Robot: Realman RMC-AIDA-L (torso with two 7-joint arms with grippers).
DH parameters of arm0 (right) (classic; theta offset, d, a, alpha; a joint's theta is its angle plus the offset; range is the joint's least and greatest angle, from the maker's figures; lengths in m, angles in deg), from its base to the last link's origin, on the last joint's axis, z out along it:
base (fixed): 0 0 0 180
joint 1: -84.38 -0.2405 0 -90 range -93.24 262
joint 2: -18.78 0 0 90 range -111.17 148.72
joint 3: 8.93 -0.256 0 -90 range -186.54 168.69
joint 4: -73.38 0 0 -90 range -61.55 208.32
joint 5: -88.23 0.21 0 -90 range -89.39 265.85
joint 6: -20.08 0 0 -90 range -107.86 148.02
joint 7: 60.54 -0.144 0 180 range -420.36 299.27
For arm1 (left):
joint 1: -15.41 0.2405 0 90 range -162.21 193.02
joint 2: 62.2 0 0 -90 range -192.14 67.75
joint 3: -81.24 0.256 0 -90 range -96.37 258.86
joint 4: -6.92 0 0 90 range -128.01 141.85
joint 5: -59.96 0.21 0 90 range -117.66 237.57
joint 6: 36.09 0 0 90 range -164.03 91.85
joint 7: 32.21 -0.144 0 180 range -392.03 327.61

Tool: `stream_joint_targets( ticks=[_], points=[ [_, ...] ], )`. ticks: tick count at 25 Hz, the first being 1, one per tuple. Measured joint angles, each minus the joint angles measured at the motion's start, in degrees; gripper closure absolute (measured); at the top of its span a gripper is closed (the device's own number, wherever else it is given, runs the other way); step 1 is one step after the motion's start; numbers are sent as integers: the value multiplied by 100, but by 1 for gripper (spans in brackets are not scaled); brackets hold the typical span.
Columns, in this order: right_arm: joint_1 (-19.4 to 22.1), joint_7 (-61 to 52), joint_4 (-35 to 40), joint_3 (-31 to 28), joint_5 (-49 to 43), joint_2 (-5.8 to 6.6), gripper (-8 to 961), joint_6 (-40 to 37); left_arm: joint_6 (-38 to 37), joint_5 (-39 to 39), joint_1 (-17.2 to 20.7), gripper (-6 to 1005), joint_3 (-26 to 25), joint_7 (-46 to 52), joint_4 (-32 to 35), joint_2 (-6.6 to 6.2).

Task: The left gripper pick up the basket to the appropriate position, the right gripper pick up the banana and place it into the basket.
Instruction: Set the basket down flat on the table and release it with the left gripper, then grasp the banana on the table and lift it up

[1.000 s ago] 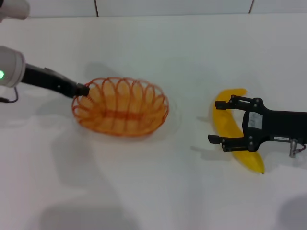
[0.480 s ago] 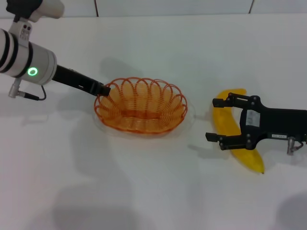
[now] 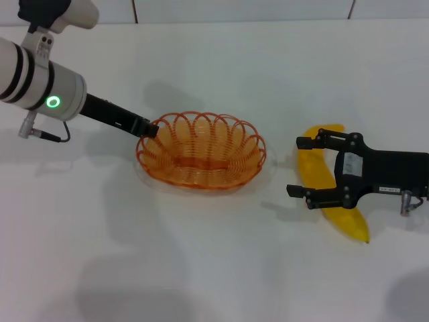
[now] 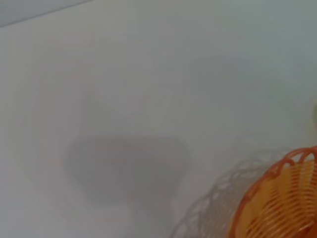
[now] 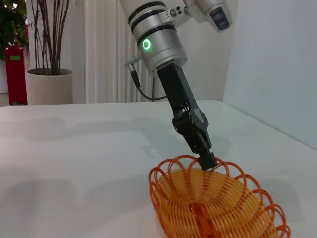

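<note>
The orange wire basket (image 3: 201,152) sits mid-table; its rim also shows in the left wrist view (image 4: 277,198) and the right wrist view (image 5: 213,203). My left gripper (image 3: 149,129) is shut on the basket's left rim, also seen in the right wrist view (image 5: 208,161). The yellow banana (image 3: 320,178) lies on the table to the basket's right. My right gripper (image 3: 299,167) is open, both fingers reaching across the banana, spaced along its length, just above it.
The white table (image 3: 214,268) runs all around. In the right wrist view a potted plant (image 5: 47,74) and a red object (image 5: 15,74) stand beyond the table's far edge.
My left gripper has carried the basket to the right, toward the banana, then slowed. My right gripper has stayed open over the banana, barely moving.
</note>
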Motion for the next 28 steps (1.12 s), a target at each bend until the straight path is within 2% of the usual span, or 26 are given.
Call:
stream_joint_targets(
  ticks=[9, 12, 14, 18, 19, 20, 21, 25, 28],
  points=[
    [63, 0, 0, -8, 53, 13, 87, 0, -35, -160, 42, 972, -9, -130, 139, 0],
    [135, 0, 0, -9, 159, 35, 88, -1, -255, -512, 297, 797, 27, -456, 602, 12],
    [167, 2, 0, -9, 207, 42, 88, -1, -497, -995, 679, 729, 171, -824, 1058, 22],
    [201, 16, 0, -9, 300, 44, 88, -1, -719, -2392, 2050, 592, 846, -1898, 2060, 14],
    [215, 16, 0, -9, 329, 44, 89, -1, -714, -2737, 2455, 543, 1047, -2323, 2230, 14],
    [241, 17, -1, -8, 356, 45, 89, 0, -700, -2957, 2689, 495, 1136, -2666, 2271, 14],
    [268, 21, -1, -8, 392, 47, 89, 0, -674, -3324, 3033, 446, 1238, -3292, 2256, 16],
    [366, 57, 3, -9, 462, 53, 89, 0, -673, -4375, 3794, 270, 1253, -5258, 1642, 11],
    [425, 49, 21, -12, 465, 53, 90, 0, -698, -4754, 4068, 151, 1212, -6097, 1161, -15]
  ],
)
